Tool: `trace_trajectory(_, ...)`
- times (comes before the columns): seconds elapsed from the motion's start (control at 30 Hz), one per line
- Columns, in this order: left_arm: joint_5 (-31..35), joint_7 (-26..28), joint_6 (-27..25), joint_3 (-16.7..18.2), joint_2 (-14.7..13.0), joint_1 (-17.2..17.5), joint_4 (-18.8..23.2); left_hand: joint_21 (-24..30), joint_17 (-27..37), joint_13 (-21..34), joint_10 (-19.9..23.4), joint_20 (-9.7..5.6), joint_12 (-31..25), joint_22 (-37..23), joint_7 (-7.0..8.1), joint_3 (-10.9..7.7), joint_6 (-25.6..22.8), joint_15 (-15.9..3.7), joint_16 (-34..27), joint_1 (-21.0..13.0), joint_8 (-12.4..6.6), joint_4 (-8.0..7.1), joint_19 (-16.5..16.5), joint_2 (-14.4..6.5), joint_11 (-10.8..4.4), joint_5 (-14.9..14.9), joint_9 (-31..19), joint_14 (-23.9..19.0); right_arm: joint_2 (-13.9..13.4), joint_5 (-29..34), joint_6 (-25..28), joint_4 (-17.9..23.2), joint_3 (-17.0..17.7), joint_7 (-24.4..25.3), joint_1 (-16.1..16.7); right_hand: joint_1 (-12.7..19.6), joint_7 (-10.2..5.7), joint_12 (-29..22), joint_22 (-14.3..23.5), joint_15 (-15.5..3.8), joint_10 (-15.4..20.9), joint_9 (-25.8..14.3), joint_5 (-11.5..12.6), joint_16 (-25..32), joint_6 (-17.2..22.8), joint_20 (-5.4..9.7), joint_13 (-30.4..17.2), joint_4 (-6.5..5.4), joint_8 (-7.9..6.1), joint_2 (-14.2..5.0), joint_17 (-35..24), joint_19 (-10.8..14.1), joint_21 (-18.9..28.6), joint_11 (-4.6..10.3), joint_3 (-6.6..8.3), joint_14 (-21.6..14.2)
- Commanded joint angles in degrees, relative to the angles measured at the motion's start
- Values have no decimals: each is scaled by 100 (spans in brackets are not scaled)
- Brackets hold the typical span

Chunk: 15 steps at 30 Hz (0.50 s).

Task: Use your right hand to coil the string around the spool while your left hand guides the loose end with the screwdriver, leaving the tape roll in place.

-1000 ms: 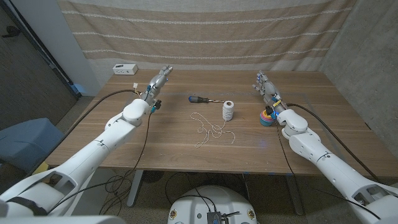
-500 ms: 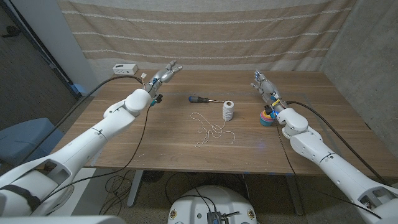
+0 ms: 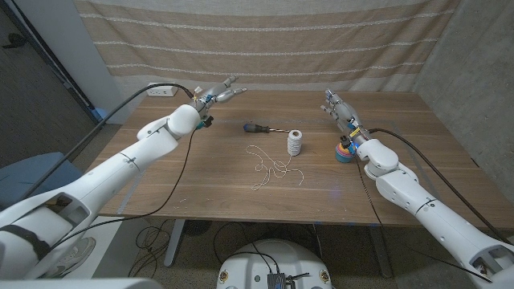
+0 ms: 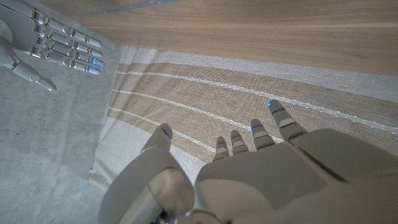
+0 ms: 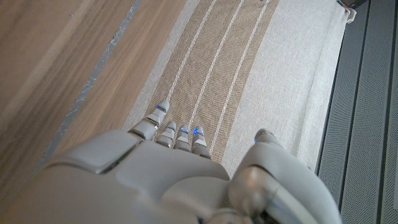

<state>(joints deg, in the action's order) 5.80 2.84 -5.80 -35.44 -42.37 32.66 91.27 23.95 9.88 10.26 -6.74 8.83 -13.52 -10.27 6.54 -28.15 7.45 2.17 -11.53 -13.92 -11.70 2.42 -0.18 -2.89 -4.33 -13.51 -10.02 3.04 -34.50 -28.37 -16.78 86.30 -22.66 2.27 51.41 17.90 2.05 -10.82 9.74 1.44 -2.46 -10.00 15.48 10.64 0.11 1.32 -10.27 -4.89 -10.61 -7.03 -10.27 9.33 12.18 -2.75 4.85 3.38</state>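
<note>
Nothing is coiled yet: the string (image 3: pixel 271 167) lies loose beside the spool (image 3: pixel 295 143), screwdriver (image 3: pixel 259 128) untouched, both robot hands spread and empty, left (image 3: pixel 219 94) and right (image 3: pixel 338 107).

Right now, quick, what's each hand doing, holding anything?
Left hand: open, fingers spread, holding nothing.
Right hand: open, fingers straight, holding nothing.

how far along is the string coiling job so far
Nothing looks done yet. The loose string lies in a tangle on the table in front of the spool, and the screwdriver lies untouched. Neither hand holds anything: the left hand is open above the table behind the screwdriver, the right hand open behind the tape roll. Picking up the screwdriver, coiling and guiding are all left.
</note>
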Motion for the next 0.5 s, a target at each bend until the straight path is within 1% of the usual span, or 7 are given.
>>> trace_trajectory(0.03, 813, -285, -512, -340, -60, -277, 280, 35, 5, 32, 38, -13, -13, -18, -32, -23, -94, -5, -31, -165, -9, 126, 104, 16, -8, 54, -8, -69, -79, 143, 3, 236, -25, 31, 77, 79, 27, -27, 14, -5, 37, -33, -21, 39, 20, -13, -18, 35, -29, -5, -13, 41, 2, -28, -3, -26)
trace_trajectory(0.13, 980, -357, -592, -418, -45, -342, 291, 27, 5, 33, 73, -17, -7, -18, -41, -38, -173, -13, -26, -260, -23, 210, 145, 29, -4, 74, -10, -128, -81, 156, -10, 248, -29, 19, 79, 79, 25, -26, 14, -5, 39, -33, -24, 39, 22, -10, -18, 37, -29, -4, -13, 44, 1, -29, -3, -29)
trace_trajectory(0.33, 1360, -451, -706, -594, 8, -479, 286, 24, 5, 33, 97, -28, 8, -18, -70, -55, -288, -27, -7, -381, -43, 314, 213, 47, -22, 96, -12, -166, -84, 208, -23, 299, -37, 40, 93, 78, 27, -26, 14, -2, 45, -33, -30, 38, 26, -13, -18, 41, -28, -3, -14, 49, -6, -31, -3, -34)
trace_trajectory(0.43, 1514, -503, -732, -665, 42, -543, 266, 32, 5, 33, 107, -65, 25, -16, -73, -60, -357, -45, 7, -490, -48, 408, 305, 84, -27, 106, -13, -199, -88, 238, -23, 317, -43, 47, 94, 78, 26, -27, 14, 0, 50, -34, -33, 38, 26, -13, -18, 43, -28, -2, -15, 50, -8, -28, -3, -34)
trace_trajectory(0.5, 1621, -523, -741, -712, 64, -580, 250, 33, 5, 33, 125, -51, 26, -15, -83, -60, -366, -53, 7, -538, -43, 449, 339, 106, -17, 107, -14, -228, -96, 254, -20, 340, -43, 55, 101, 77, 25, -28, 14, 1, 55, -34, -36, 38, 35, -14, -18, 44, -31, -2, -15, 53, -10, -31, -3, -36)
